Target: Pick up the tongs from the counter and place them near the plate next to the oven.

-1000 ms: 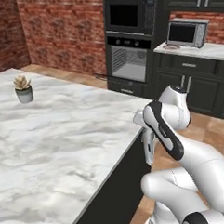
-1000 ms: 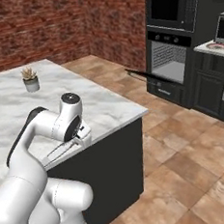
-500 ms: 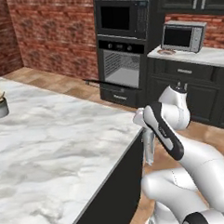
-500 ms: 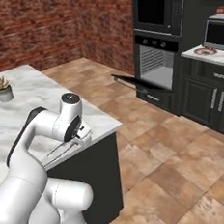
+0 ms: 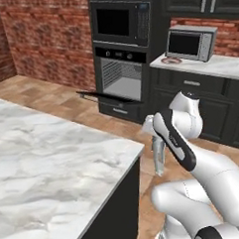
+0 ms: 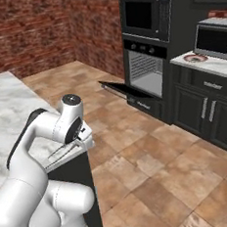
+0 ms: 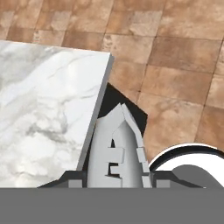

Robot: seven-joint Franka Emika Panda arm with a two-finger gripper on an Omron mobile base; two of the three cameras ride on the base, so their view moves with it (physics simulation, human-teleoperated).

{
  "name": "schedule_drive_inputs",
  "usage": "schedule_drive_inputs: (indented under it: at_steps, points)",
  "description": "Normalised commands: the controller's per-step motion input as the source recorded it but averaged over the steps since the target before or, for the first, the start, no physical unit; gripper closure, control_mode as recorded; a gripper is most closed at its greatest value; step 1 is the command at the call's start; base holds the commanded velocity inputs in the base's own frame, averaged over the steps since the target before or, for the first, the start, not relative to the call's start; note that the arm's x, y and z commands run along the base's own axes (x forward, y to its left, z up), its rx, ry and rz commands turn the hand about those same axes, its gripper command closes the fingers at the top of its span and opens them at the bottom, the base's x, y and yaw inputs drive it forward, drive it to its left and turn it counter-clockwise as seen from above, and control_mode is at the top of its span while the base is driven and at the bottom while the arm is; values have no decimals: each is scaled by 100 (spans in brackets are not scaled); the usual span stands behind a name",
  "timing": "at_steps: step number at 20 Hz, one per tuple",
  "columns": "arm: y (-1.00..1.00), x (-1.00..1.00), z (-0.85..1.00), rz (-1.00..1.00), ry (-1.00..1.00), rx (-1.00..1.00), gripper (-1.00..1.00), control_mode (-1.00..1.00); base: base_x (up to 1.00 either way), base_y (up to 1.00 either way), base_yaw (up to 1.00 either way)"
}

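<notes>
One pair of slim, long silver-grey metal tongs (image 5: 158,160) is on our sheet. Where does it sit, and how will it handle? (First inspector)

We find it clamped in the claw (image 5: 156,139), whose jaws stand narrow around it, off the edge of the white, grey-veined marble table (image 5: 54,164) and above the floor. It hangs arms-down in the left base view. We judge it light, stiff and smooth, so liable to slip or swing. A hold near the middle of both arms, pinching them together, seems soundest. (Second inspector)

And our count? (First inspector)

We count one pair of tongs, one small round red-and-black-rimmed plate (image 5: 171,60) on the far table, one built-in black wall oven (image 5: 120,76), one black built-in microwave (image 5: 119,23) and one silver countertop toaster oven. The plate is well apart from the tongs. (Second inspector)
</notes>
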Motion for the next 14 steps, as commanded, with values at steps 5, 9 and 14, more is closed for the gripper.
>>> schedule_drive_inputs:
  at_steps: [5,9,14]
  points:
    - [0,0,0,0,0,0,100,100,49,-52,0]
    - [0,0,0,0,0,0,100,100,50,-52,0]
    - [0,0,0,0,0,0,100,100,53,-52,0]
